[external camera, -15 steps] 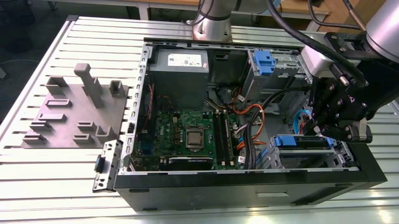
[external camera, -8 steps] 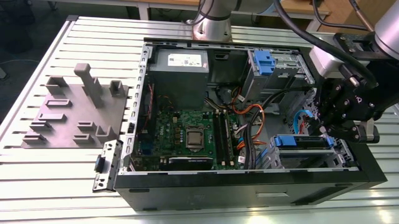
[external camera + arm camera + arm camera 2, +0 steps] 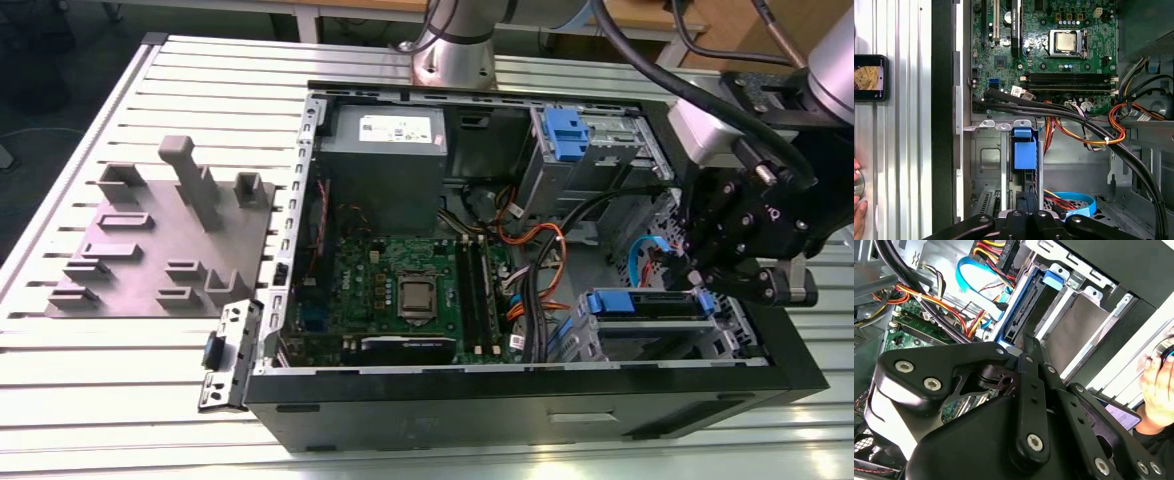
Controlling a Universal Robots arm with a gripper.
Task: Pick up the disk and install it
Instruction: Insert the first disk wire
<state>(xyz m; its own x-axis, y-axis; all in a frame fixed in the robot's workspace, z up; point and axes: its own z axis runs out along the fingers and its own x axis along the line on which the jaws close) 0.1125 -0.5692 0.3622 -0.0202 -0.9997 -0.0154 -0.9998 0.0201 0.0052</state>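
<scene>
Exterior view: we see the gripper [image 3: 731,262] at the right of the frame, low over the open computer case [image 3: 400,405]. The disk [image 3: 650,305] sits in the drive cage at lower right, its blue bracket showing, just beside and below the gripper tips. We cannot tell here whether the jaws touch it. Orange and black cables [image 3: 541,255] run just left of the cage; the motherboard [image 3: 400,290] fills the centre. A grey fixture plate [image 3: 147,250] lies on the slatted table at left.

Second wrist view: the fingers [image 3: 1030,347] stand pressed together, nothing between them, their tip near the disk's [image 3: 1024,305] blue edge at upper centre. A person's hand [image 3: 1156,390] rests at right.

First wrist view: the disk's blue bracket [image 3: 1024,150] stands at lower centre, directly above the gripper [image 3: 1026,200]. Black cables [image 3: 1079,122] cross above it. A phone [image 3: 870,78] lies at left.
</scene>
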